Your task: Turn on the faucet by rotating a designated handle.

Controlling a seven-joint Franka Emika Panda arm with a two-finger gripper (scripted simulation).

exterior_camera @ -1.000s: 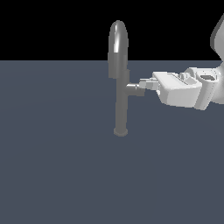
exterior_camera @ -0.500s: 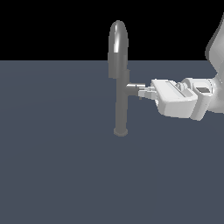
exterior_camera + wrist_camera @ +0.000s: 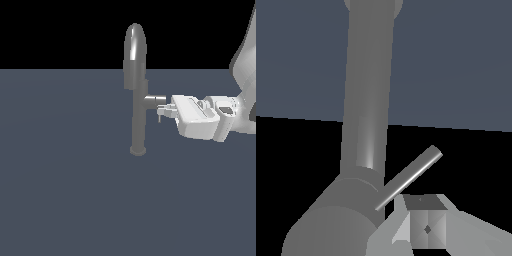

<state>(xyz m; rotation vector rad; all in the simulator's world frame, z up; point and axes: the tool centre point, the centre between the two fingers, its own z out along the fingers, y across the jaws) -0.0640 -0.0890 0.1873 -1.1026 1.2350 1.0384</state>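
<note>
The white arm reaches in level from the exterior view's right, its end effector [image 3: 162, 111] leading.

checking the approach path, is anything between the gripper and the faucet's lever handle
Nothing visible stands between them. The white gripper is already at the thin grey metal lever handle on the side stub of the tall grey gooseneck faucet, with one finger right beside the rod.
</note>
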